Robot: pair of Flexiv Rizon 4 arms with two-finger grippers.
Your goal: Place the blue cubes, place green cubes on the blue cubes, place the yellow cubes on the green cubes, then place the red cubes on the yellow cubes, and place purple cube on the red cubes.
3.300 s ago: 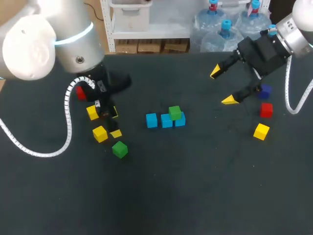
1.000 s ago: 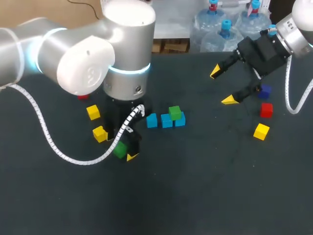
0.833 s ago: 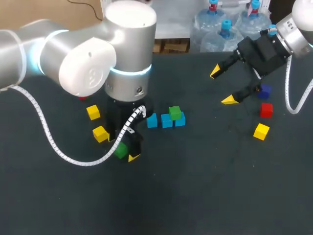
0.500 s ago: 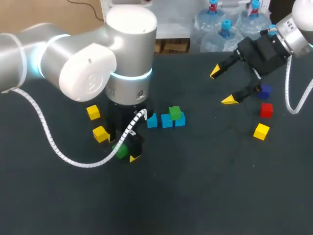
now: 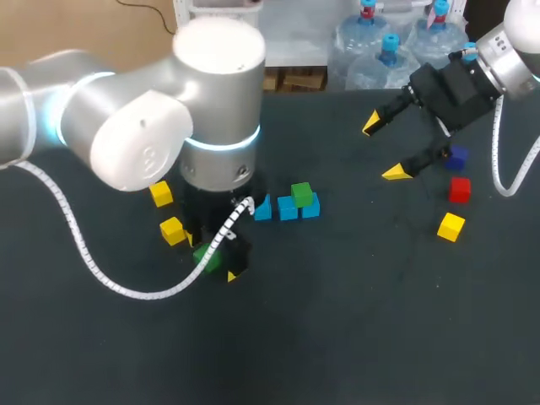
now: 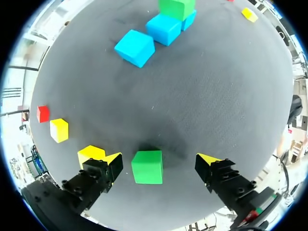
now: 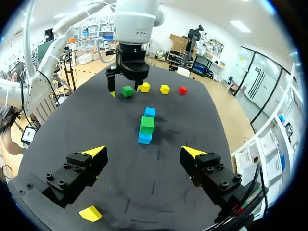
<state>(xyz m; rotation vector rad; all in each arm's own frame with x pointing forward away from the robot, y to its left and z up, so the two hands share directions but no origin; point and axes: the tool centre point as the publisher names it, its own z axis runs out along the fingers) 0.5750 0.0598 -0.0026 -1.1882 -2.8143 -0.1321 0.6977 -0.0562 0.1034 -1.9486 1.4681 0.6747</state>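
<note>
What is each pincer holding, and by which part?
Nothing is held. The left pincer stands open around the loose green cube without clamping it; the right pincer is open and empty.

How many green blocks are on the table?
2. One green cube sits on the blue cubes; the second green cube lies on the table between the left gripper's open fingers. The left arm may hide others.

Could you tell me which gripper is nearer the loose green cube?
Left. The left gripper straddles the loose green cube, fingers apart; the right gripper hangs far off beyond the blue cubes.
</note>
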